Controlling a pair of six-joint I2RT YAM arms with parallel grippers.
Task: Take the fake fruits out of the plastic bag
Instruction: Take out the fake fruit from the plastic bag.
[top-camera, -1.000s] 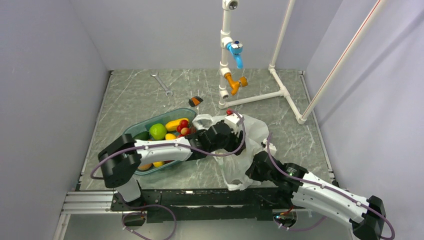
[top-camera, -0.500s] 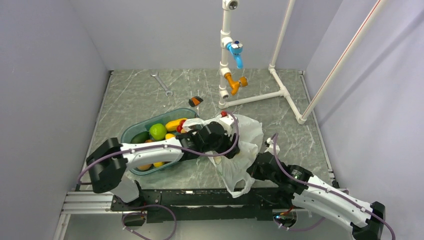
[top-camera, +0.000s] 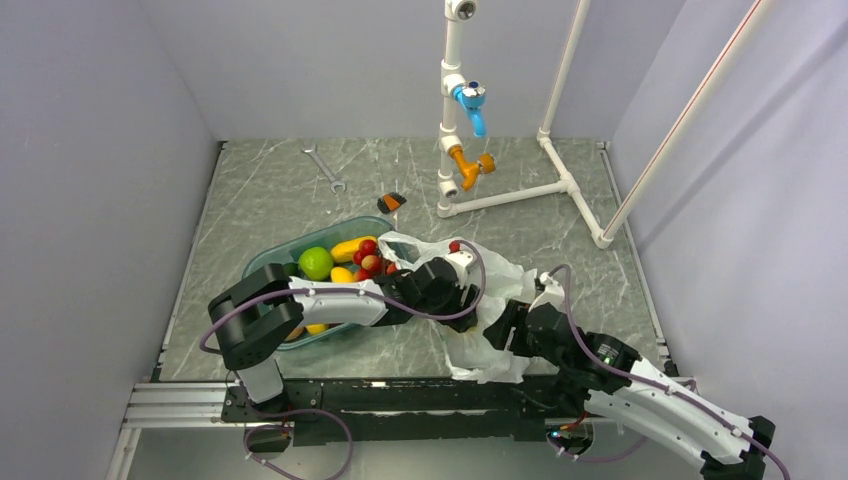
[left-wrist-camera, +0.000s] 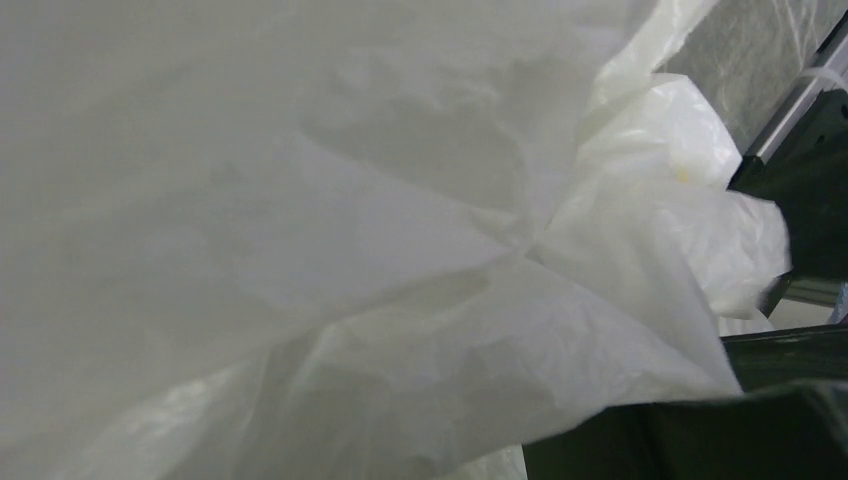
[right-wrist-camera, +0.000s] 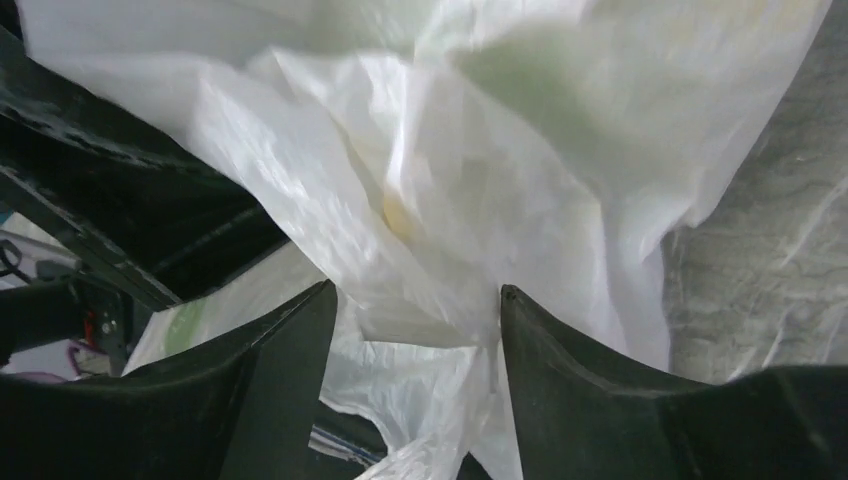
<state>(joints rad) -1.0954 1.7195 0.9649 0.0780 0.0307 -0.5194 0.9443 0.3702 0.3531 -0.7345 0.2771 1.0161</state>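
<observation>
Plastic bag (top-camera: 505, 270): left gripper (top-camera: 458, 290) buried inside it, fingers spread apart; right gripper (right-wrist-camera: 418, 295) jaws apart astride its near fold; hazard: unanchored film may lift with left gripper

Top view: bright, even, diffuse light from above; faint soft shadows under arms on table (top-camera: 270, 190); sharp throughout; wide-angle lean in walls toward edges.
Left wrist: plastic bag (left-wrist-camera: 400, 250) too close, soft focus; grey and dim at left, brighter at right.
Right wrist: bag blown out and blurred near top; fingers (right-wrist-camera: 260, 400) of right claw (right-wrist-camera: 418, 292) near-black, underexposed.
</observation>
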